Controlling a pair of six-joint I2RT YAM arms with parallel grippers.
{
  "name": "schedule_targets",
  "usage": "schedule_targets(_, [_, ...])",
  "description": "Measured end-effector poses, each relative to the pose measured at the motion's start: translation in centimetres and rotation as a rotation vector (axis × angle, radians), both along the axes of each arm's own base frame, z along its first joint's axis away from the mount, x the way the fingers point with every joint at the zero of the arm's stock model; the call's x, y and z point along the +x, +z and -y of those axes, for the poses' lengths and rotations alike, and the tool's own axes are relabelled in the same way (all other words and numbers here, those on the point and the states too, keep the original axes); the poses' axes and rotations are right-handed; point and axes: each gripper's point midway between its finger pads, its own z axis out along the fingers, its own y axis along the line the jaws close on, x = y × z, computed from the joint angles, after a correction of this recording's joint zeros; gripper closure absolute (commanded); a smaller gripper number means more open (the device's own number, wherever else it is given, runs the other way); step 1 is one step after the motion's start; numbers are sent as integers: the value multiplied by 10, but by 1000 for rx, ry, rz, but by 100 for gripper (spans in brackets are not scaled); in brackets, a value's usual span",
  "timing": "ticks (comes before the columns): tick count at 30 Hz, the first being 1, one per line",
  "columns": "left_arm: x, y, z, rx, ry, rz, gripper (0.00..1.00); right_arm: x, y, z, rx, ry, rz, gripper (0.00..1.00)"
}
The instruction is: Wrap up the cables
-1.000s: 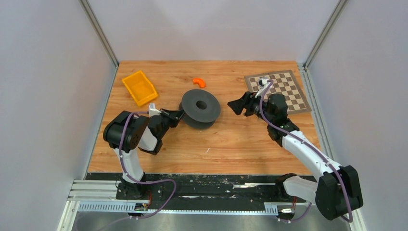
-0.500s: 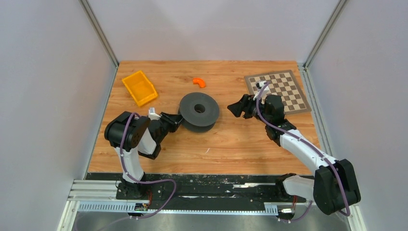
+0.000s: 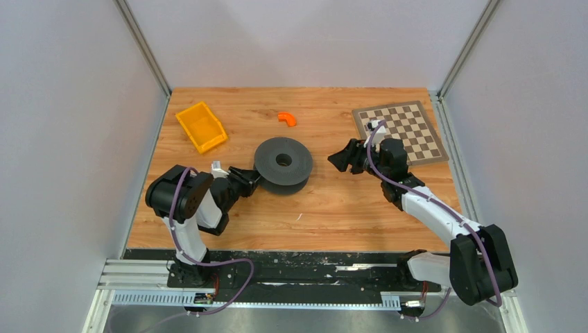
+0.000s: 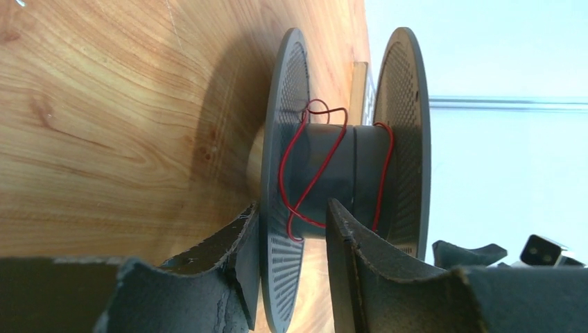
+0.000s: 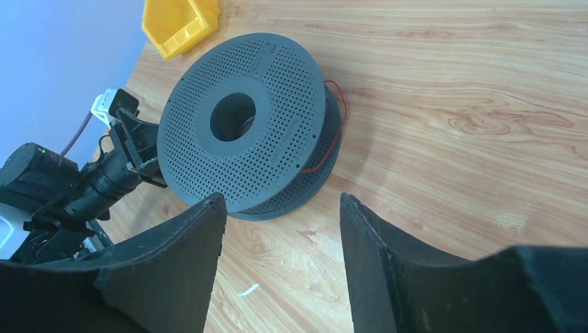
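Observation:
A dark grey perforated spool (image 3: 283,161) sits tilted in the middle of the table. The cable (image 4: 299,166), a thin red wire, sits in loose loops around the spool's hub, and one loop bulges out past the flanges (image 5: 338,132). My left gripper (image 3: 253,179) is at the spool's left edge. Its jaws are open and straddle the lower flange (image 4: 281,270), with a clear gap on the hub side (image 4: 292,208). My right gripper (image 3: 338,159) hovers right of the spool, open and empty (image 5: 281,200).
A yellow bin (image 3: 201,127) sits at the back left and a small orange piece (image 3: 287,118) lies behind the spool. A checkerboard (image 3: 399,130) lies at the back right. A white scrap (image 3: 299,216) lies on the wood in front of the spool.
My left gripper has gone from shut on the spool's flange to open. The spool is still tilted and has shifted slightly left. The right gripper has come down a little.

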Motion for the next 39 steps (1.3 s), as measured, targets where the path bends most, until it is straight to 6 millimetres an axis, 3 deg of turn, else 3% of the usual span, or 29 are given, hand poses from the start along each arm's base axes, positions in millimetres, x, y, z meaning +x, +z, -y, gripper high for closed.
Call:
schedule_targets(8, [-6, 3, -6, -27, 25, -29, 52, -1, -3, -5, 22, 22, -13, 45])
schedule_targets(16, [-16, -1, -10, -10, 33, -109, 40, -6, -20, -9, 37, 43, -72, 44])
schedule_targets(28, [-40, 2, -32, 55, 125, -267, 32, -5, -23, -12, 64, 45, -87, 50])
schedule_targets(39, [-46, 28, -52, 163, 178, -204, 32, 6, -72, -18, 133, 31, -232, 62])
